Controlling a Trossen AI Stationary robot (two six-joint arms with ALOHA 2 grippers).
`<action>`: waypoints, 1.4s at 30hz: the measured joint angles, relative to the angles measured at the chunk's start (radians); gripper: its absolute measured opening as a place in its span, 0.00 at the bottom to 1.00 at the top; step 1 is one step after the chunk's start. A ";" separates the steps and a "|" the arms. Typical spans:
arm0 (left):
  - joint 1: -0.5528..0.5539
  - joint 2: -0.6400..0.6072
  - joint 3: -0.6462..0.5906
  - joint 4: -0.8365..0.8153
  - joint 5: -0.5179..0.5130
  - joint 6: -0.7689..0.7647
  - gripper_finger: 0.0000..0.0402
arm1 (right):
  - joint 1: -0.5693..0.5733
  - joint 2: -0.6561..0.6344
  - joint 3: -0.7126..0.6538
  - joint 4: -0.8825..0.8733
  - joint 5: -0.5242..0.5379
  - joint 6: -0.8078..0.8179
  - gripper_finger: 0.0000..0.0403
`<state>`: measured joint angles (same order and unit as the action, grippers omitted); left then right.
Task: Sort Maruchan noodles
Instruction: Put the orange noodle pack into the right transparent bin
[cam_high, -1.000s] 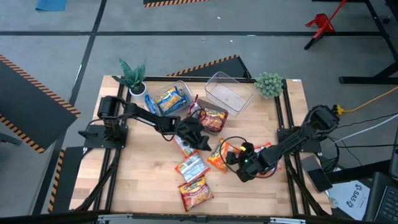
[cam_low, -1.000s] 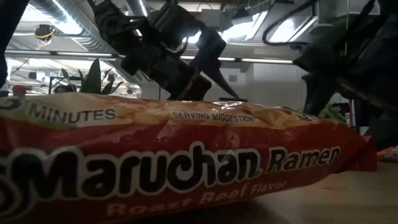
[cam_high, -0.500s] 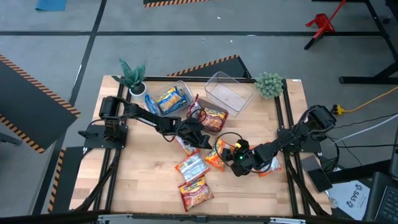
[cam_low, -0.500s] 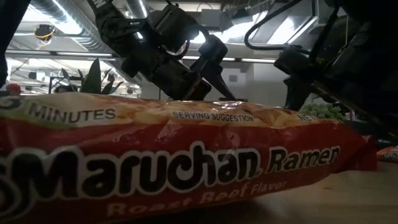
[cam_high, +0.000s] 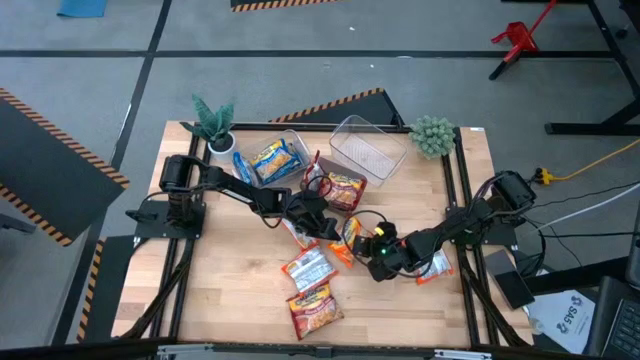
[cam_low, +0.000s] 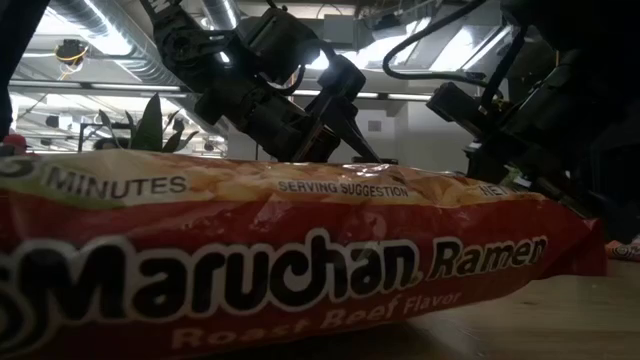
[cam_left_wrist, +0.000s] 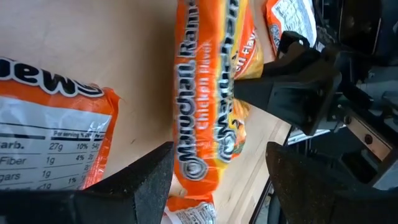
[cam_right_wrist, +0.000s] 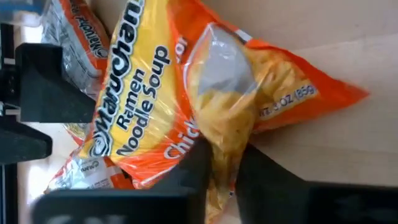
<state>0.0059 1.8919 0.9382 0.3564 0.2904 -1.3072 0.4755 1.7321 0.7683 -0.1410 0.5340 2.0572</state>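
Near the bench's middle, the right end effector (cam_right_wrist: 221, 165) pinched an orange noodle packet (cam_right_wrist: 205, 93); the left end effector (cam_left_wrist: 217, 171) hung spread just over it.

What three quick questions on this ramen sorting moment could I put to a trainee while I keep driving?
1. True or false: the right gripper has its jaws shut on the orange chicken packet.
2. Which bin holds a blue-yellow packet? A) the left clear bin B) the right clear bin C) neither
3. Fill in: the left gripper sits mid-table with its jaws ____ on either side of the same orange packet.

Key: 1 true; 2 A; 3 open
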 joint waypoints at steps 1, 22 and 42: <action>0.000 -0.001 0.000 0.000 0.007 -0.001 0.62 | 0.000 0.000 0.003 0.002 -0.001 -0.008 0.06; 0.000 -0.002 -0.003 0.009 0.133 -0.010 0.62 | 0.004 0.000 0.125 -0.010 -0.097 -0.193 0.01; -0.004 -0.003 -0.002 0.068 0.177 -0.002 0.62 | -0.004 -0.006 0.414 -0.374 -0.071 -0.391 0.01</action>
<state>0.0020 1.8889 0.9358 0.4245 0.4672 -1.3090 0.4717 1.7260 1.1820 -0.5152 0.4632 1.6665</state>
